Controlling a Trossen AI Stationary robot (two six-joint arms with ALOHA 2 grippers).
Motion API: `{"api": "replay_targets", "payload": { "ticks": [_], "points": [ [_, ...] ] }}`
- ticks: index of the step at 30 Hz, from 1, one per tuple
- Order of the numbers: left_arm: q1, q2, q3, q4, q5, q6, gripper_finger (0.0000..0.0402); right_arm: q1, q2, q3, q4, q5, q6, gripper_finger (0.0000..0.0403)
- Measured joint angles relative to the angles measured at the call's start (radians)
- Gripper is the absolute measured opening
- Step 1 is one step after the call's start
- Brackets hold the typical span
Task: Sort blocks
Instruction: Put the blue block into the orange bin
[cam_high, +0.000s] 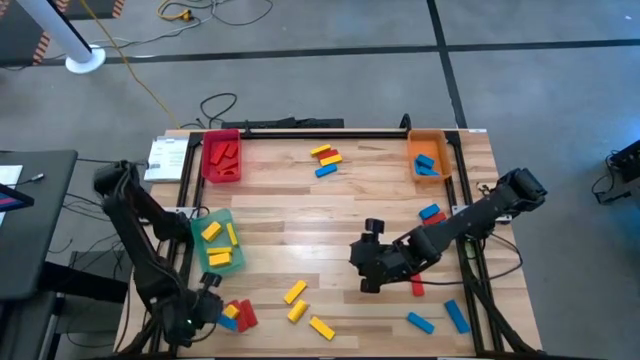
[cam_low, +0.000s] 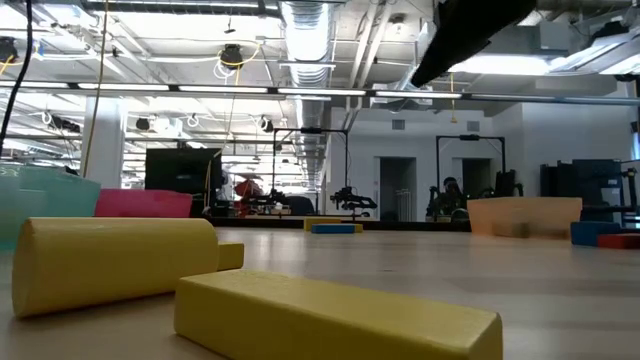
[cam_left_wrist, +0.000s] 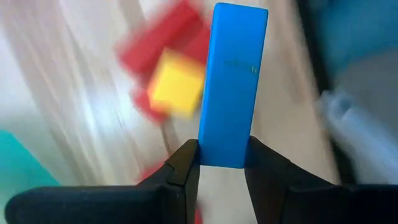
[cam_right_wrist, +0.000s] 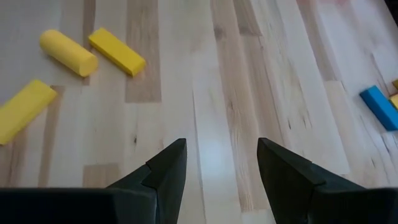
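Between the left claw's tips sits a blue block, pinched by its near end and sticking straight out ahead; just past it, a red and yellow block cluster lies on the table, still unsorted. Further off from that claw, the green tray already holds a few yellow blocks, and beyond it the red tray has red blocks in it. The right claw hangs spread and empty over bare wood mid-table. Near it are three loose yellow blocks, a red block close by its arm, and two blue blocks at the table's near edge. Farther out, the orange tray holds blue blocks, and a yellow, red and blue group waits at the far side. Judged roughly: sorting started, each tray partly filled, more than half the blocks still loose.
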Motion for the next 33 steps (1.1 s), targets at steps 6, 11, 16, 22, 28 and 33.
{"api": "replay_targets", "payload": {
  "ticks": [6, 11, 16, 22, 28, 33],
  "points": [
    [0.059, -0.101, 0.066, 0.006, -0.274, 0.214, 0.0094, 0.000, 0.000, 0.000, 0.120, -0.005, -0.137, 0.0210],
    [0.157, -0.137, 0.074, 0.028, -0.501, 0.421, 0.0094, 0.000, 0.000, 0.000, 0.301, -0.005, -0.323, 0.0210],
    [0.283, -0.129, 0.073, 0.113, -0.593, 0.627, 0.0094, 0.000, 0.000, 0.000, 0.504, -0.005, -0.506, 0.0206],
    [0.404, -0.130, 0.056, 0.291, -0.619, 0.836, 0.0094, -0.001, 0.000, 0.000, 0.668, -0.004, -0.659, 0.0195],
    [0.516, -0.130, 0.056, 0.402, -0.330, 0.934, 0.0094, 0.000, 0.004, 0.000, 0.707, -0.038, -0.808, 0.0190],
    [0.603, -0.130, 0.056, 0.411, -0.137, 0.901, 0.0094, 0.002, 0.021, 0.002, 0.721, -0.100, -0.914, 0.0193]
  ]
}}
